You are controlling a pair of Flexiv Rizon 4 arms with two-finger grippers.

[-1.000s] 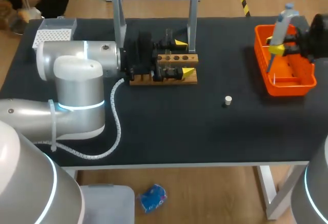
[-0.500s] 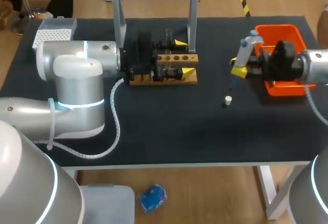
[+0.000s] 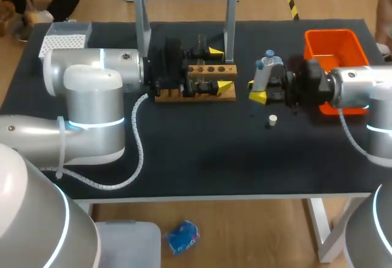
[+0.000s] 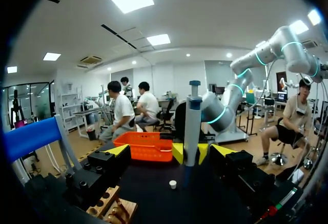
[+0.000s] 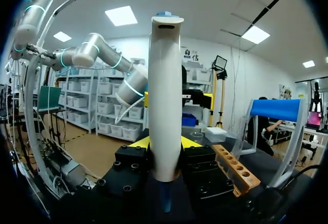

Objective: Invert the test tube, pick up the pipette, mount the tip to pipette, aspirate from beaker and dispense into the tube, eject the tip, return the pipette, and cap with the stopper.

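Blue-topped pipette [image 3: 267, 72] upright above the desk [image 3: 184, 151], clamped from 2 sides in the right pincer [image 3: 262, 89], between the orange basket [image 3: 334, 42] and the wooden rack [image 3: 196, 90]. Pick-up step judged done. Nozzle apparently bare in the right wrist view, so mounting comes next, with the tip box [image 3: 64, 38] well apart at the far left corner, beyond the left arm [image 3: 92, 96].

Over the rack's right end, the left pincer [image 3: 219, 68], fingers spread wide and gripping nothing. Hard to make out the test tube among the dark fixtures at the rack, and impossible to tell whether inverted or not. No clear sight of the beaker either.

White stopper [image 3: 272, 119] loose on the desk, just in front of the right pincer, so capping not yet done.

Left to do, by this reckoning: mount the tip, aspirate, dispense into the tube, eject, return to the basket, cap. At best 2 of 8 steps complete.
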